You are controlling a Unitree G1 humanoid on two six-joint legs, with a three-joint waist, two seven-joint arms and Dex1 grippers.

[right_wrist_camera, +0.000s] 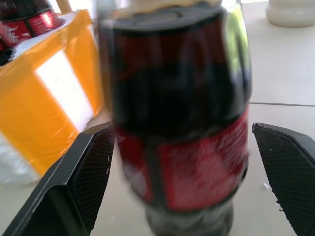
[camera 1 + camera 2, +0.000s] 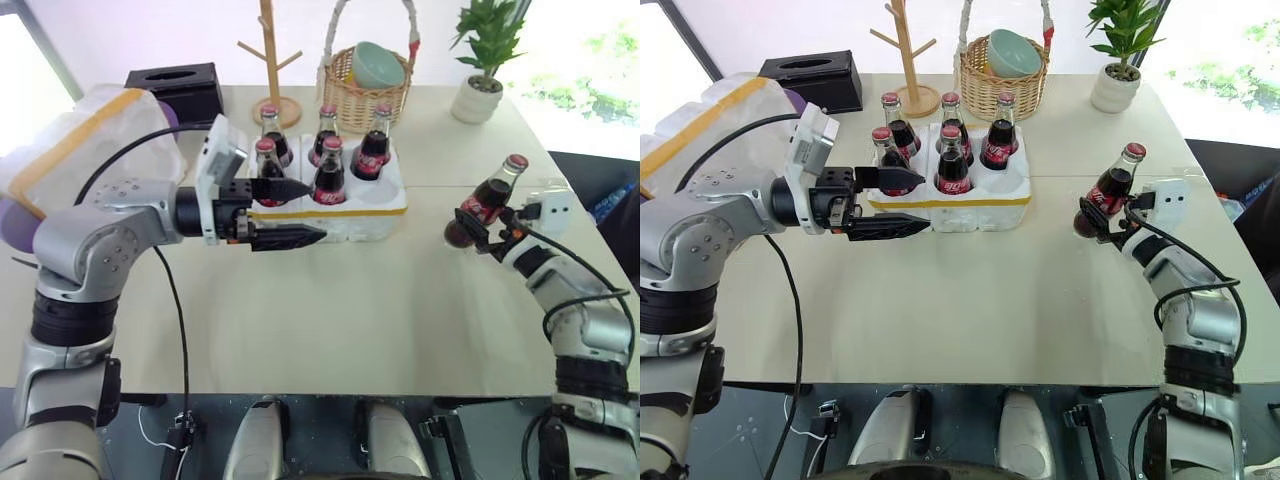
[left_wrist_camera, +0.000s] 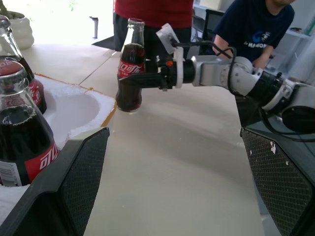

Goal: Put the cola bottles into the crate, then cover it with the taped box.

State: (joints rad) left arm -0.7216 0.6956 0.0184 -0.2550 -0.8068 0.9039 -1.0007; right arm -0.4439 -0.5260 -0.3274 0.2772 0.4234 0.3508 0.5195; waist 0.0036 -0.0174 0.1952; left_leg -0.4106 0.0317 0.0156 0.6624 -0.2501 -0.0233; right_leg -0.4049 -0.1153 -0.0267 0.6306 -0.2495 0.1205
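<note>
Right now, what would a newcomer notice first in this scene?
The low white styrofoam crate mid-table, already holding five small red-capped glass cola bottles. To its right, the right gripper holds the sixth cola bottle tilted above the table, while the open left gripper hovers before the crate.

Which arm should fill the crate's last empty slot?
Right, likely. Its gripper holds the sixth bottle beside the crate, whose empty slot is the near corner on that side. The left gripper is open and empty.

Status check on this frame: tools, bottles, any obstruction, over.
Left tool open, empty, by crate's front. Right tool gripping sixth bottle, tilted, above table. Five bottles in crate, front right slot free. Path to it clear.
</note>
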